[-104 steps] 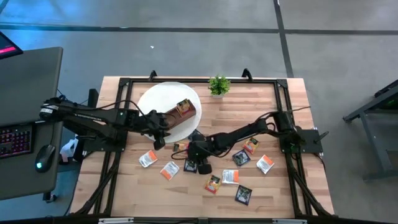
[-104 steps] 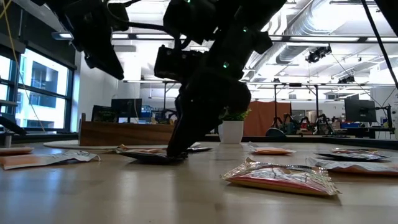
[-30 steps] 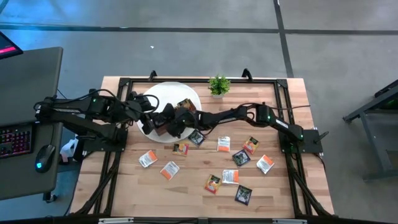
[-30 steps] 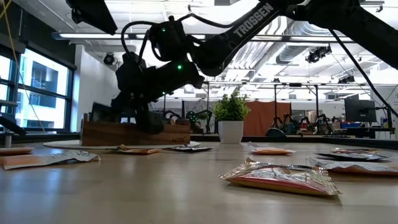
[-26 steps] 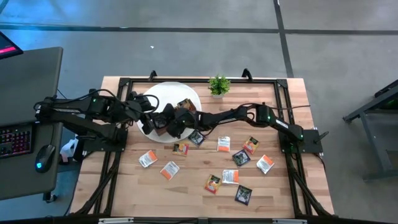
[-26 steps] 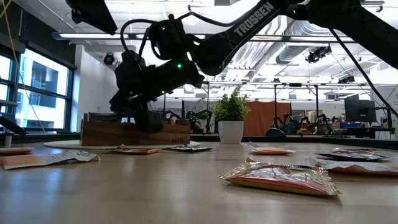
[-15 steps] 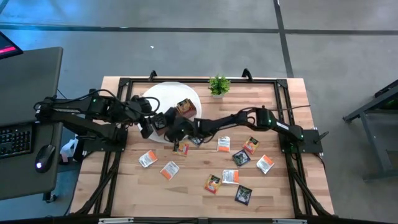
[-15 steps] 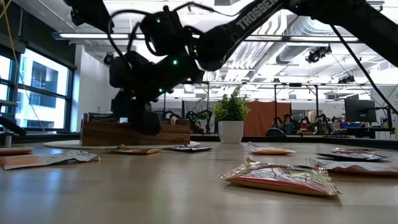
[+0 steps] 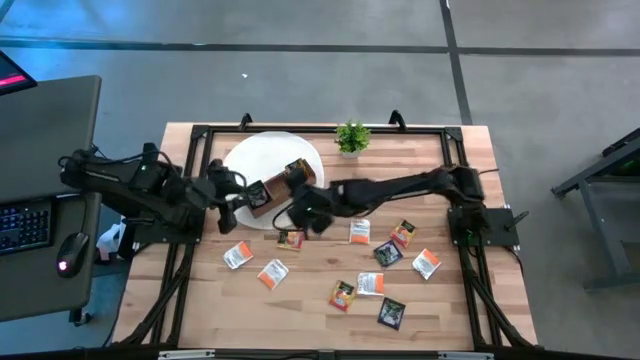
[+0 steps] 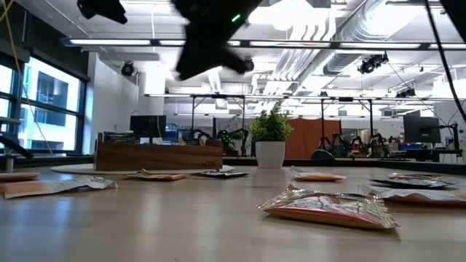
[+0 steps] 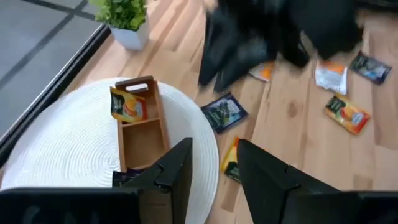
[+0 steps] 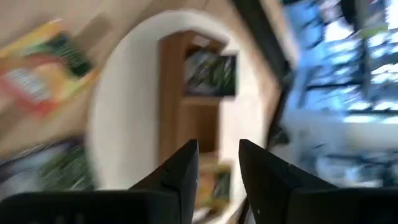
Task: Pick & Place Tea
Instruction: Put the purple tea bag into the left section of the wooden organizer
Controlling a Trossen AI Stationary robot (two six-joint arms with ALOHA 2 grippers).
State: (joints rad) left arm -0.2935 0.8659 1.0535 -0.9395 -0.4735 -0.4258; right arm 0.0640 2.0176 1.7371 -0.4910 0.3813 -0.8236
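Note:
The wooden compartment box (image 9: 281, 184) stands on a round white mat (image 9: 250, 160). An orange sachet (image 11: 127, 104) leans in its compartment nearest the plant, and a dark sachet (image 12: 211, 71) lies in another. Several more tea sachets lie flat on the table, among them an orange one (image 9: 291, 239), a dark one (image 11: 224, 112) and a white-orange one (image 9: 359, 231). My right gripper (image 9: 300, 212) hovers open above the mat's near edge, beside the box. My left gripper (image 9: 245, 195) is open at the mat's left side, close to the box.
A small potted plant (image 9: 351, 137) stands by the far edge. Loose sachets (image 9: 387, 253) cover the table's middle and near right. A black frame (image 9: 190, 140) runs round the table. Bare wood lies at the near left. In the low view a sachet (image 10: 328, 207) lies close.
My right gripper has drawn back from over the box, rising and moving toward the near edge; in the low view it has climbed almost out of the picture. My left gripper has pulled back a little toward the table's left edge.

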